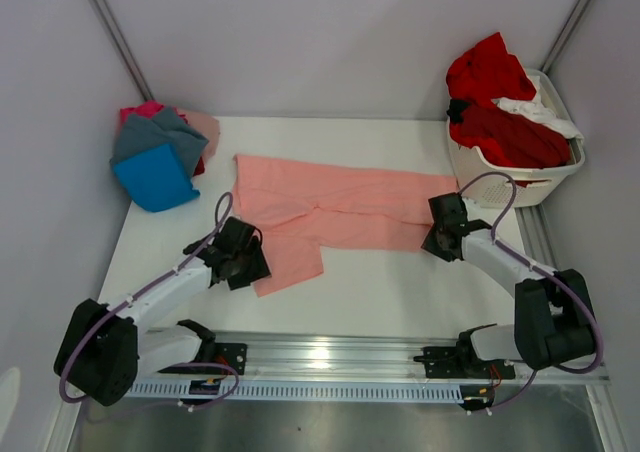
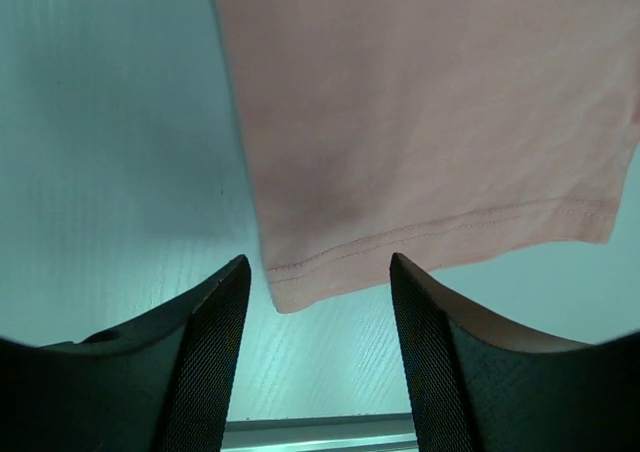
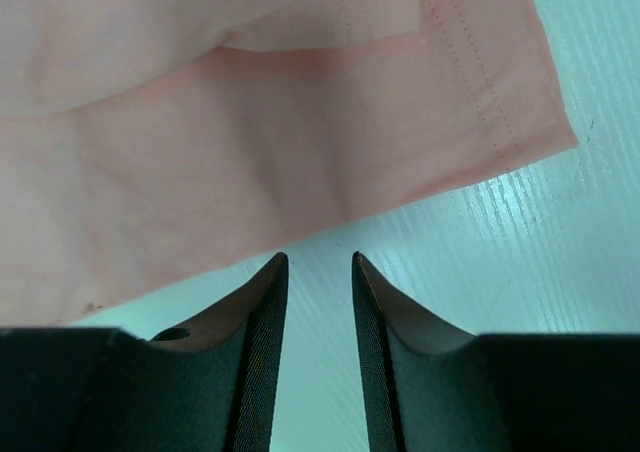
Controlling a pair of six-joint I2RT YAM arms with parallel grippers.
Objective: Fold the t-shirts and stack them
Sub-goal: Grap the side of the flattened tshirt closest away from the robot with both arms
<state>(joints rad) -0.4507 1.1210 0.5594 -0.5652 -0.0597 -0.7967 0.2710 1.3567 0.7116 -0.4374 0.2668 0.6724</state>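
The salmon-pink shirt (image 1: 330, 212) lies spread across the middle of the desk (image 1: 400, 292), with a pile of other shirts (image 1: 160, 152) at the far-left corner and a basket (image 1: 490, 177) of more at the far-right. The left tool (image 2: 320, 272) sits low at the shirt's near-left hem corner, jaws fairly wide and empty, while the right tool (image 3: 320, 262) sits just off the near-right edge with only a narrow, empty gap. The likely risk is that either tool closes short of the cloth or pinches one layer only, so the fold drags crooked.

Salmon-pink t-shirt (image 1: 340, 207); bright blue shirt (image 1: 155, 177); white slatted basket (image 1: 500, 182)
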